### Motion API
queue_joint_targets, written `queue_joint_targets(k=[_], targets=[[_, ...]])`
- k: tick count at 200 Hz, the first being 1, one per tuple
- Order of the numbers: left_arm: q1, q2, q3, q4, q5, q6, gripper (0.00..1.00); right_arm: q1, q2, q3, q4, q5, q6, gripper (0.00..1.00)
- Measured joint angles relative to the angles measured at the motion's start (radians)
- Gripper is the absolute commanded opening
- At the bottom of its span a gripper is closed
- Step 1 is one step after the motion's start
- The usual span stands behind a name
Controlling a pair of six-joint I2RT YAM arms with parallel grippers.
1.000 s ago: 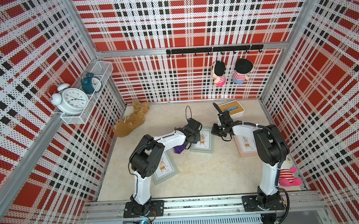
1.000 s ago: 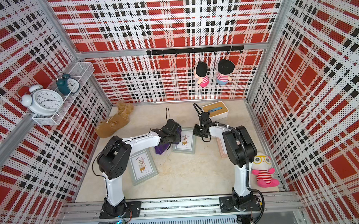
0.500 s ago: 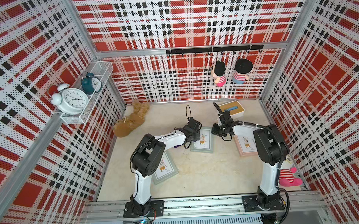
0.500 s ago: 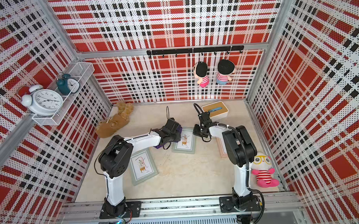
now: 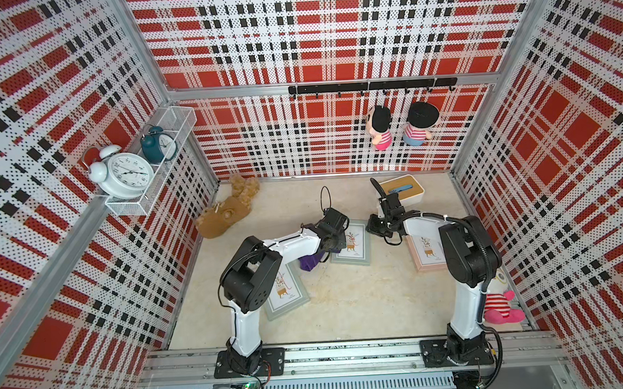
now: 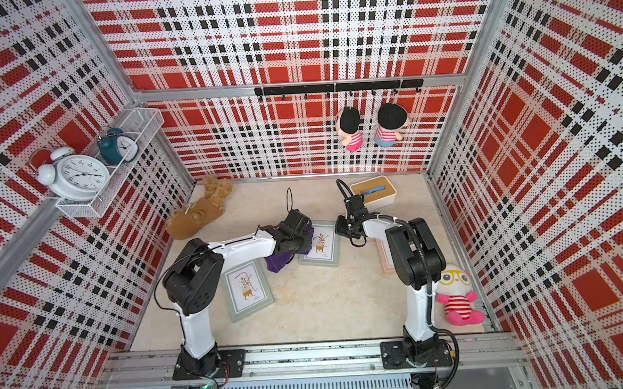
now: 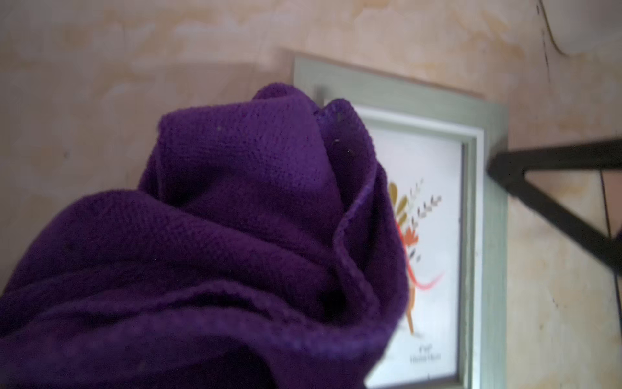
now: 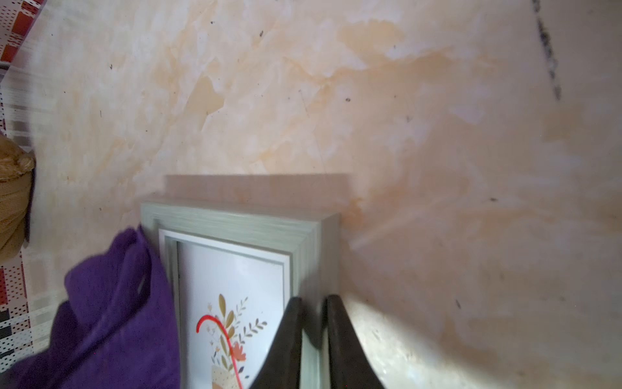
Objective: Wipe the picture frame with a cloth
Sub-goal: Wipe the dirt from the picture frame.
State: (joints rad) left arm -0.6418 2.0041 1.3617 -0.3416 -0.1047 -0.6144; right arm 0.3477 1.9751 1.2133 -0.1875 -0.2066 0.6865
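Right wrist view: the right hand (image 8: 313, 303) pinches the green picture frame (image 8: 235, 222) by its rim, flat on the counter (image 5: 343, 298). Meanwhile the left hand (image 5: 331, 238) grips the bunched purple cloth (image 7: 235, 235) over the opposite edge. Probably best to sweep lightly so the frame doesn't slide.

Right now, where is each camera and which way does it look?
Top views: high above the base rail, looking down at the table; both arms show.
Left wrist: on the left arm, facing the purple cloth at the green frame; own fingers hidden.
Right wrist: on the right arm, facing the frame's corner; right gripper straddles its edge.
Both wrist views share cloth and frame.
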Motion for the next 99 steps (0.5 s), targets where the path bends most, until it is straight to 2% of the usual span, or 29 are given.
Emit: queue_joint_targets(k=[28, 50, 71, 99], targets=[[0.048, 0.153, 0.211, -0.012, 0.014, 0.034, 0.00, 0.000, 0.003, 0.005, -0.002, 0.000, 0.000, 0.16], [0.058, 0.190, 0.259, -0.012, 0.013, 0.044, 0.00, 0.000, 0.005, 0.010, -0.005, 0.000, 0.000, 0.17], [0.037, 0.153, 0.176, 0.033, -0.012, 0.047, 0.00, 0.000, 0.005, 0.010, -0.005, 0.001, -0.001, 0.17], [-0.030, -0.021, -0.077, 0.072, -0.038, 0.033, 0.00, 0.000, 0.005, 0.010, -0.004, 0.000, -0.001, 0.17]])
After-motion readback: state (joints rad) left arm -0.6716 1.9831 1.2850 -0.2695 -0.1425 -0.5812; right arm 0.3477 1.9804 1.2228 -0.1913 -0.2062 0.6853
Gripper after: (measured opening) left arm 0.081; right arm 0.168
